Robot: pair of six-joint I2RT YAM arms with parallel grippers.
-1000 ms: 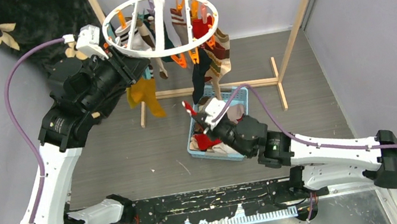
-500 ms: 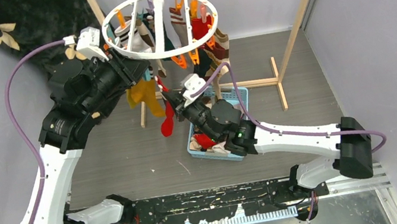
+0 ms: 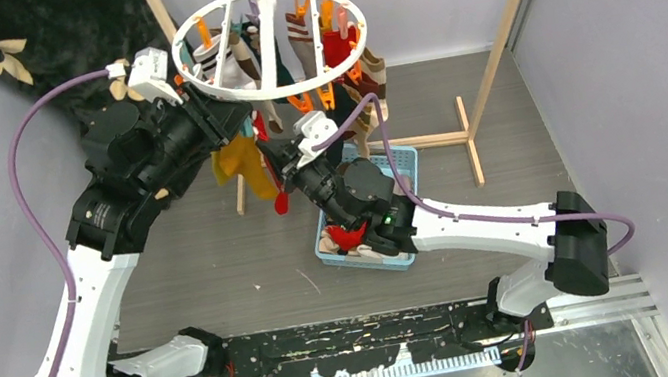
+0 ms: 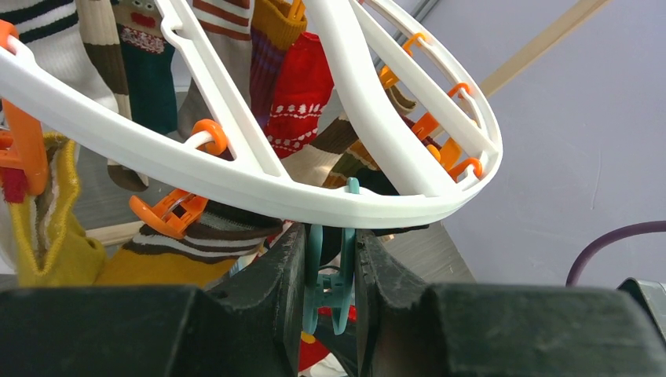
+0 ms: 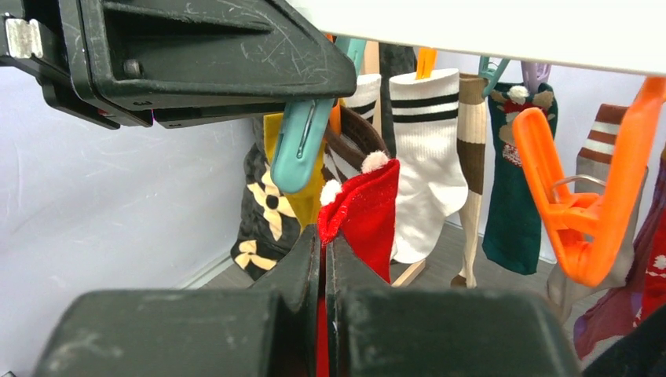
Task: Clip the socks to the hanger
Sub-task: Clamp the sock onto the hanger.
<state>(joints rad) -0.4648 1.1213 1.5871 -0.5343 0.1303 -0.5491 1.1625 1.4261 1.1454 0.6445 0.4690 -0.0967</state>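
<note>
The white ring hanger (image 3: 223,87) hangs from the rack rail, with several socks clipped to it. My left gripper (image 3: 244,122) is just under the ring's near rim (image 4: 236,177), shut on a teal clip (image 4: 330,275) and squeezing its upper arms. My right gripper (image 3: 276,157) is shut on a red sock (image 3: 281,197) with white pom-poms. It holds the sock's cuff (image 5: 369,204) upright, just below and beside the teal clip's (image 5: 301,145) lower end, apart from it. In the right wrist view my right gripper (image 5: 323,236) pinches the sock flat.
A light blue basket (image 3: 408,172) with more socks sits on the floor under my right arm. The wooden rack (image 3: 492,62) stands behind. A black blanket with tan flowers (image 3: 32,34) hangs at the back left. An empty orange clip (image 5: 581,212) dangles to the right of the sock.
My right arm lifted the red sock out of the basket and carried it up and left to under the hanger, next to the left gripper. The left arm stayed put.
</note>
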